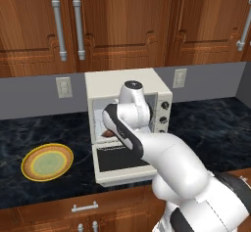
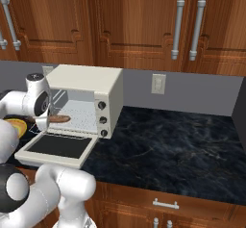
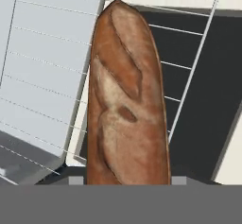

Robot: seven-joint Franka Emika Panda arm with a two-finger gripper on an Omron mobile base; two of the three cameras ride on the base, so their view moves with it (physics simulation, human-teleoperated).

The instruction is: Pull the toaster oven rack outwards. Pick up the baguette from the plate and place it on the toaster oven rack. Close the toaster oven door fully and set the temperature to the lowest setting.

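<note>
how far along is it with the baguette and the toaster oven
Done: the toaster oven door hangs open, the rack is pulled out, and the plate is bare. In hand: the baguette is over the rack at the oven's mouth. Left: release it, close the door, set the temperature knob.

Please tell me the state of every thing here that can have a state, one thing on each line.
Toaster oven door: open, folded down flat.
Rack: pulled out over the door.
Baguette: held by the gripper above the rack.
Plate: bare on the counter.
Gripper: shut on the baguette.
Upper cabinet doors: closed.
</note>
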